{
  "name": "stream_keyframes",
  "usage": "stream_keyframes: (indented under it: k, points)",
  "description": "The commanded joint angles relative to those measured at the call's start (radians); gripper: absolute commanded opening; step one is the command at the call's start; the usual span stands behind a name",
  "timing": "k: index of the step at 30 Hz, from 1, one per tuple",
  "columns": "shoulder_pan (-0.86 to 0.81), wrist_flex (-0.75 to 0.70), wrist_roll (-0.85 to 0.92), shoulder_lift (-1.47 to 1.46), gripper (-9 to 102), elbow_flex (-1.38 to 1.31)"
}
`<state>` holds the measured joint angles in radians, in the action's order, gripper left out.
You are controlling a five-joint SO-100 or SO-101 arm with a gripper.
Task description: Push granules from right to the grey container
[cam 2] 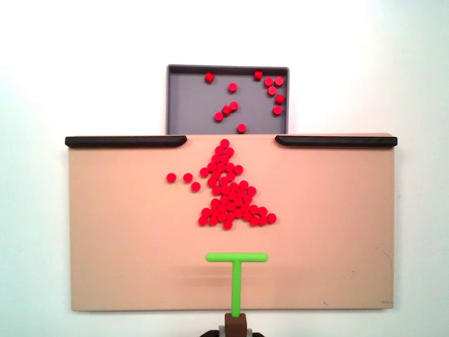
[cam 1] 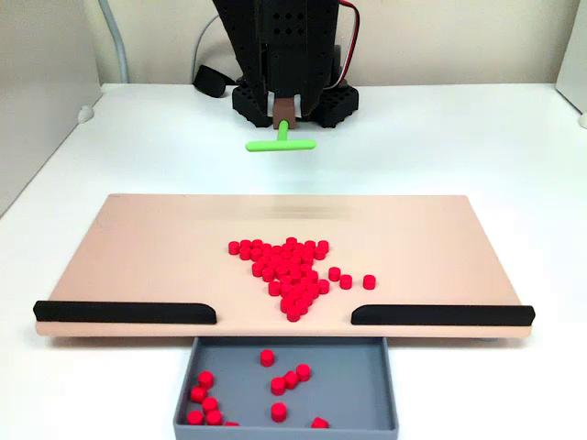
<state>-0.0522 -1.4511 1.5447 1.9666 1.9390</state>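
The gripper is closed on the stem of the green T-shaped stick, with the crossbar pointing away from the arm toward the tan board. This orientation presents the wide bar as a pushing blade, so one stroke can move many pellets at once.

In a fixed view the granules lie on the board in a triangular heap that narrows toward the gap between the two black strips. A few loose pellets sit just to the right of the heap in that view. The strips appear to act as a funnel: they block the board edge on either side and leave an opening directly above the grey container. The container sits against that edge, below the gap, and already holds about a dozen scattered pellets.

In the other fixed view the stick is over the board on the arm's side, with its crossbar behind the broad base of the heap and apart from it. Stick, heap, gap and container lie roughly on one line.

Judgement: most pellets remain on the board, so the task is partly done. The next stroke likely calls for the bar to be kept low and square to the heap; pellets at the sides of the heap, and the loose ones beside it, may escape the bar ends.
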Motion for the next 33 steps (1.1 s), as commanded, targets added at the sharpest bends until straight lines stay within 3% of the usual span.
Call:
stream_keyframes:
  k: [1, 33]
  points:
    - [0.005, -0.003, -0.012, 0.025, 0, -0.006]
    - [-0.009, 0.009, 0.006, -0.012, 0, -0.008]
